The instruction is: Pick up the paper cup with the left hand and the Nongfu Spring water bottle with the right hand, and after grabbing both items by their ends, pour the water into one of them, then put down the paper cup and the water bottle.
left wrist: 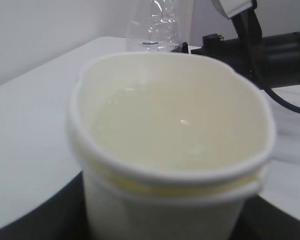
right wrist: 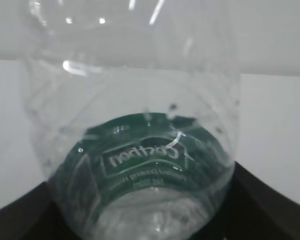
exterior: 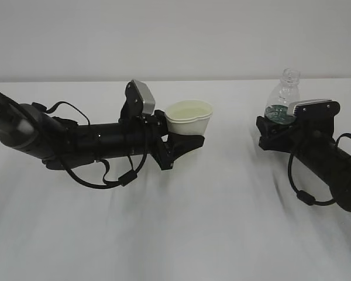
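The white paper cup (exterior: 189, 117) stands upright, its rim pinched out of round, with my left gripper (exterior: 184, 140) shut on its lower wall. In the left wrist view the paper cup (left wrist: 170, 200) fills the frame between the jaws of the left gripper (left wrist: 160, 225), and clear water (left wrist: 175, 130) lies inside it. The C'estbon water bottle (exterior: 284, 93) stands upright and uncapped at the right. My right gripper (exterior: 275, 132) stands open around its green label band. In the right wrist view the bottle (right wrist: 135, 125) looks round and unsqueezed between the right gripper (right wrist: 140, 222) jaws.
Both arms lie low over the white table (exterior: 222, 222), about a hand's width apart. The right arm's cable loop (exterior: 307, 193) hangs near the tabletop. A plain pale wall (exterior: 175, 35) closes the back.
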### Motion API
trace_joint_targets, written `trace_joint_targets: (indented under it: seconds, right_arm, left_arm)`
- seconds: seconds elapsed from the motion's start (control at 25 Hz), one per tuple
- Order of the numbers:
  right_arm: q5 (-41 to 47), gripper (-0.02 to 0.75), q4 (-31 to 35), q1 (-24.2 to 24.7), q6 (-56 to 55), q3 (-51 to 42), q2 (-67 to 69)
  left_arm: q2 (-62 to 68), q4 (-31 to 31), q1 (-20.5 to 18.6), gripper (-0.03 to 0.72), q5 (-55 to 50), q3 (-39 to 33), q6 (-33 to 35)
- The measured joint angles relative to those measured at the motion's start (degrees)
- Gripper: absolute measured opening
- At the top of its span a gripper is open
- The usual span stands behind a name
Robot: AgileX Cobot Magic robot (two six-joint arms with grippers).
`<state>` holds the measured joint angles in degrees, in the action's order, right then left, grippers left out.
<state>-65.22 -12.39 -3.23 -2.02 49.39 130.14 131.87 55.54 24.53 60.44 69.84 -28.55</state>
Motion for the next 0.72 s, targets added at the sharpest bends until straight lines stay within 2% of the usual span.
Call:
trace_joint_targets:
  seconds: [0.44, 0.72]
  right_arm:
    - [0.0, 0.594, 0.1, 0.0, 0.0, 0.0, 0.0]
    - [-0.1, 0.596, 1.6, 0.0, 0.0, -4.0, -0.4]
  left_arm:
    - [0.0, 0.0, 0.0, 0.417, 0.3, 0.0, 0.0]
    - [0.0, 0.0, 0.0, 0.417, 0.3, 0.0, 0.0]
